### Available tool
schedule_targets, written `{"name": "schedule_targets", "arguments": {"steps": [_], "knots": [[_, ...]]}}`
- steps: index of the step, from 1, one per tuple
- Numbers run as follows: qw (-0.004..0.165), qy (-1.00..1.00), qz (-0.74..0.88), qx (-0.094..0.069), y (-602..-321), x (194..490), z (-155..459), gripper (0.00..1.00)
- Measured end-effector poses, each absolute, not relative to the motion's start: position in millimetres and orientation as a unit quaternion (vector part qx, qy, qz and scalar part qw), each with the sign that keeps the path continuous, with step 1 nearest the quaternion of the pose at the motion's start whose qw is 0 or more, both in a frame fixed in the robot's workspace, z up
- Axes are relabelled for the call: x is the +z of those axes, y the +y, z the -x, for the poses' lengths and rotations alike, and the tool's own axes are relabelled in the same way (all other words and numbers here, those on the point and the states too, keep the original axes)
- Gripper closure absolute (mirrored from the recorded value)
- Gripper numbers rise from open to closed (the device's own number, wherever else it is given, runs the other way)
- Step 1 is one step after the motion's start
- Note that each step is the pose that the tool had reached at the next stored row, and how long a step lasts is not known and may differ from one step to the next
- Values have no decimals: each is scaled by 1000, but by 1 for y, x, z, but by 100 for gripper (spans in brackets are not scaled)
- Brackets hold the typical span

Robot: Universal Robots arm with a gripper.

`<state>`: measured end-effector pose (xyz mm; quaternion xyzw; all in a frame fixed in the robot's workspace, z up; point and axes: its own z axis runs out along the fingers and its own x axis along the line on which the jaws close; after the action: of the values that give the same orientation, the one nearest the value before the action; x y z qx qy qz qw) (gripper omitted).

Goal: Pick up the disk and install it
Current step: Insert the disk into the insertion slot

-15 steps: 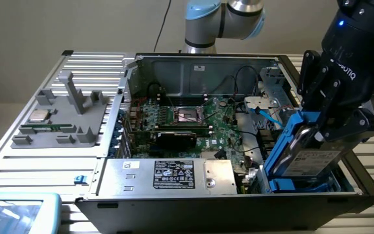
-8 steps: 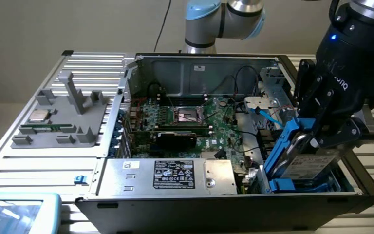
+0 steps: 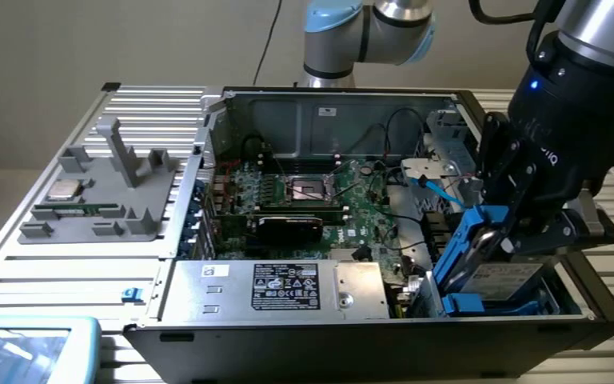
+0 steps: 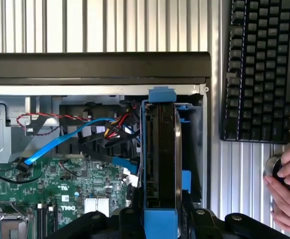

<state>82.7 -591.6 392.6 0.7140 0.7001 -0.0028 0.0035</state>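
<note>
I have the gripper (image 3: 504, 240) clamped on the disk (image 3: 502, 278), one finger on each flat side. That way it stands on its thin edge and fits the narrow slot. I think the disk is partly down in the drive bay (image 4: 197, 139), in the corner of the computer case (image 3: 285, 344) on the exterior view's right, with its blue frame (image 3: 465, 244) lined up with the bay walls.

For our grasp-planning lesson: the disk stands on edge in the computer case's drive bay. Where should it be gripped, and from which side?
Grip the disk by the top edge of its blue frame, fingers pinching across its thin width, coming from above. It stands on edge in the narrow drive bay, whose walls flank its flat faces. The gripper holds it so.
</note>
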Motion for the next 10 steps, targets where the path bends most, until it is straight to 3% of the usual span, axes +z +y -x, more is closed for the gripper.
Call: {"name": "schedule_targets", "arguments": {"steps": [9, 10], "knots": [[4, 700, -714, -3, -592, 384, -83, 61], [4, 700, -714, -3, -592, 384, -83, 55]]}}
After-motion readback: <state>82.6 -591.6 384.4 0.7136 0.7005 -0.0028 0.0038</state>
